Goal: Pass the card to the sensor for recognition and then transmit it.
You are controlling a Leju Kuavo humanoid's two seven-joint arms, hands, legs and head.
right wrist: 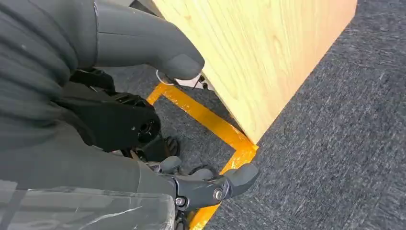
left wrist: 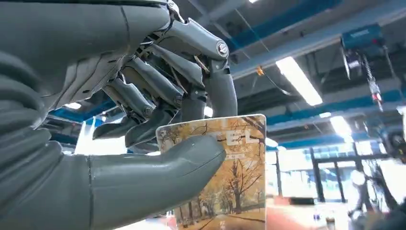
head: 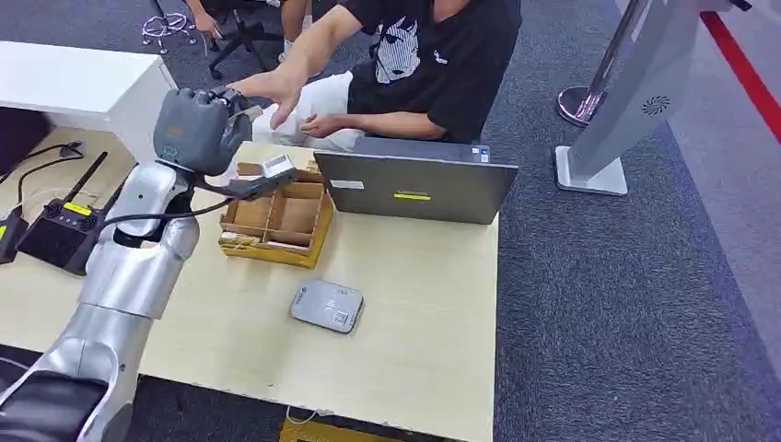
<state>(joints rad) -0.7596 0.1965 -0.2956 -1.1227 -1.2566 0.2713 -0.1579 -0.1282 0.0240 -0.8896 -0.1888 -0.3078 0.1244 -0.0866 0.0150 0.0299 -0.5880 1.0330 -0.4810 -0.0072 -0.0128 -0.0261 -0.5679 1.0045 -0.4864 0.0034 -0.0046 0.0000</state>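
Observation:
My left hand [head: 195,124] is raised over the table's far left, above the wooden box [head: 276,217]. In the left wrist view this hand [left wrist: 143,110] pinches a card [left wrist: 234,187] printed with autumn trees, the thumb [left wrist: 158,179] pressing on its face. A seated person's hand [head: 272,90] reaches in right at my left hand's fingertips. The grey card sensor [head: 326,306] lies flat on the table [head: 433,313], nearer to me than the box. My right hand [right wrist: 119,120] hangs beside the table's wooden side [right wrist: 268,52] with fingers apart, holding nothing.
A grey laptop [head: 414,189] stands to the right of the box. A black device with antennas [head: 60,230] sits at the table's left. A white cabinet [head: 83,87] is behind it. A display stand [head: 635,101] is at the far right. Orange floor tape [right wrist: 210,120] runs under the table.

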